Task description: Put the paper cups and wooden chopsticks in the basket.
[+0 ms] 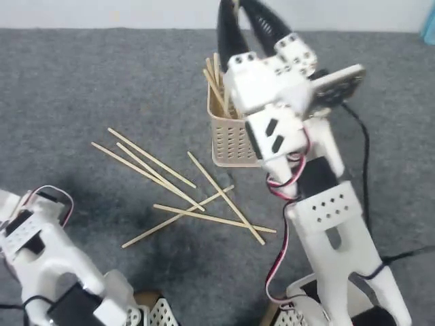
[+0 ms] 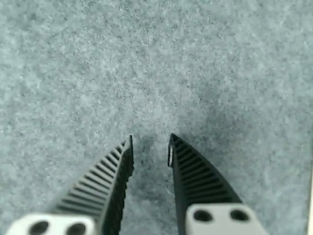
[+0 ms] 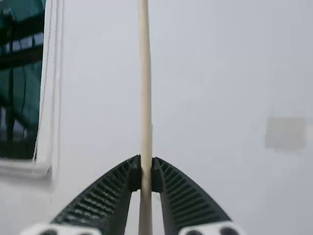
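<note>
The right end effector point(image 3: 145, 171) is clenched on one wooden chopstick point(image 3: 143, 73), high beyond the basket point(image 1: 231, 146), probably to drop it among those standing inside. Loose chopsticks point(image 1: 183, 197) lie scattered on the bench point(image 1: 68, 81); the left end effector point(image 2: 150, 147) hangs released, empty.

Grey felt table point(image 1: 75, 81) with loose sticks, one basket and two arm bases.

The table is covered by a grey, fuzzy felt that reaches to the pale wall at the far side. Several wooden chopsticks point(image 1: 180, 197) lie flat on it in the middle. Some are parallel and some cross each other. The beige basket point(image 1: 231, 142) stands upright on the felt, beyond the sticks and apart from them. At the near edge are the left arm's base point(image 1: 146, 312) and the right arm's base point(image 1: 299, 309).
</note>
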